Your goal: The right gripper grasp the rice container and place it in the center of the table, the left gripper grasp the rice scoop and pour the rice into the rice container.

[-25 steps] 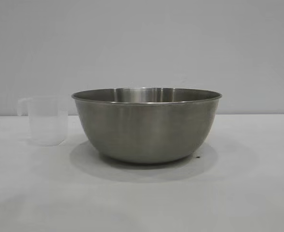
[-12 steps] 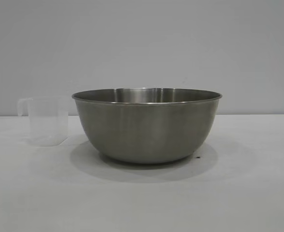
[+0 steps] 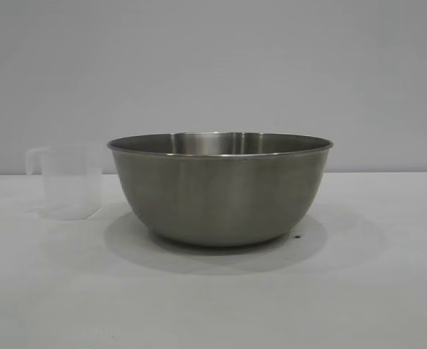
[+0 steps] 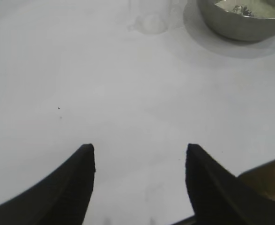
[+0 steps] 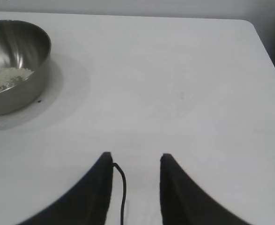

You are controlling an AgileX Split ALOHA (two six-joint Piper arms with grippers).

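Observation:
The rice container (image 3: 220, 190), a large steel bowl, stands on the white table (image 3: 213, 305) in the middle of the exterior view. It also shows in both wrist views, container (image 4: 242, 23) and container (image 5: 13, 70), with a pale layer of rice (image 5: 6, 78) in its bottom, rice (image 4: 256, 8). The rice scoop (image 3: 69, 182), a translucent cup, stands upright to the bowl's left, handle turned away from the bowl; in the left wrist view the scoop (image 4: 152, 21) is far off. My left gripper (image 4: 140, 150) is open over bare table. My right gripper (image 5: 136, 157) is open too, holding nothing.
The table's far edge and rounded corner (image 5: 247, 23) show in the right wrist view, with a dark gap beyond. A thin black cable (image 5: 123, 187) hangs between the right fingers. Neither arm appears in the exterior view.

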